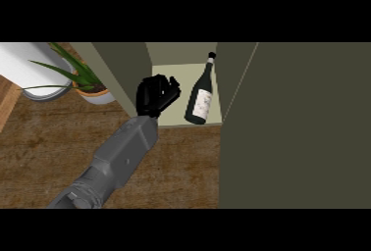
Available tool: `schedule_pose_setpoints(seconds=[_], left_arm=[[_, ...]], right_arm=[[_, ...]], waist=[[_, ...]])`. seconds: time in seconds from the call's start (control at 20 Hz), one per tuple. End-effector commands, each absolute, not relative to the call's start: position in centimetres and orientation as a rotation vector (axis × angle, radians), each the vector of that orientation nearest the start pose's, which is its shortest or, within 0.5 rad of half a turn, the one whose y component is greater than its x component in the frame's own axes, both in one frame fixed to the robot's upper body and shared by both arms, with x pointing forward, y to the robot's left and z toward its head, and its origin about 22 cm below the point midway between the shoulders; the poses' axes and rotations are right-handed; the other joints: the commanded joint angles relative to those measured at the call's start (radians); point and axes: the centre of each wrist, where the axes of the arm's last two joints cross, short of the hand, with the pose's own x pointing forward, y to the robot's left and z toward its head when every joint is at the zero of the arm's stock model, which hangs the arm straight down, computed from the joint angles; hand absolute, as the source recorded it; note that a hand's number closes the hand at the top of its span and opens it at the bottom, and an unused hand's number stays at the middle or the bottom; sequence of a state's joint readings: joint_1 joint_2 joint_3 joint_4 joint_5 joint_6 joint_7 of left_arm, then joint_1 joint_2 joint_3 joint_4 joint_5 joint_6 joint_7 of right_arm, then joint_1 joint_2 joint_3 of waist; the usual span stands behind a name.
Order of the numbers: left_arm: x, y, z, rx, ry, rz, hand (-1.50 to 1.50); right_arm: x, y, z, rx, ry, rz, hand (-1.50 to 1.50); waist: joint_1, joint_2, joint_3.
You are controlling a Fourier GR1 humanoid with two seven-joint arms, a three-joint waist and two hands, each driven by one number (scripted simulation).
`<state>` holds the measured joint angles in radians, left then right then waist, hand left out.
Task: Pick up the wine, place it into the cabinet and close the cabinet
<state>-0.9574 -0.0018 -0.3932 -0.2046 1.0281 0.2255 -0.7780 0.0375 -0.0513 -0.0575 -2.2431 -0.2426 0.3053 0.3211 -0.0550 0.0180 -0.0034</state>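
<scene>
I am seeing the wine (201, 93) standing inside the open cabinet (290, 122), on its pale shelf, neck tilting toward 12 o'clock. My left hand (156, 95) is hovering just at the wine's 9 o'clock, apart from it, fingers relaxed and holding nothing. A plant (83, 78) is sitting at 10 o'clock on the wooden worktop (43, 147); the cabinet door is standing open at 3 o'clock

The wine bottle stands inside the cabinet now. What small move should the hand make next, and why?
Probably draw the left hand back out of the cabinet. The wine bottle stands on the shelf, apart from the hand, whose fingers look relaxed and hold nothing. The door cannot swing shut while the forearm reaches into the opening.
</scene>
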Motion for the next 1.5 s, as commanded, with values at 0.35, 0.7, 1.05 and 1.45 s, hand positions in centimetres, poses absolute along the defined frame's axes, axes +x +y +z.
schedule_pose_setpoints(seconds=[0.35,0.7,1.05,1.45], left_arm=[[39.5,11.6,-2.6,-0.111,-1.871,0.355,-1.50],[38.6,12.8,-3.4,-0.114,-1.885,0.302,-1.50],[36.1,13.0,-3.4,-0.199,-1.868,0.211,-1.50],[30.1,11.6,0.6,-0.381,-1.843,0.068,-1.50]], right_arm=[[18.3,-26.4,14.9,0.222,-1.900,0.254,-1.50],[18.4,-26.0,14.6,0.216,-1.894,0.246,-1.50],[16.9,-24.5,14.4,0.208,-1.891,0.251,-1.50],[17.0,-24.2,15.4,0.208,-1.895,0.241,-1.50]], waist=[[0.040,-0.015,0.003],[0.060,-0.021,0.004],[0.081,-0.030,0.004],[0.085,-0.030,0.004]])
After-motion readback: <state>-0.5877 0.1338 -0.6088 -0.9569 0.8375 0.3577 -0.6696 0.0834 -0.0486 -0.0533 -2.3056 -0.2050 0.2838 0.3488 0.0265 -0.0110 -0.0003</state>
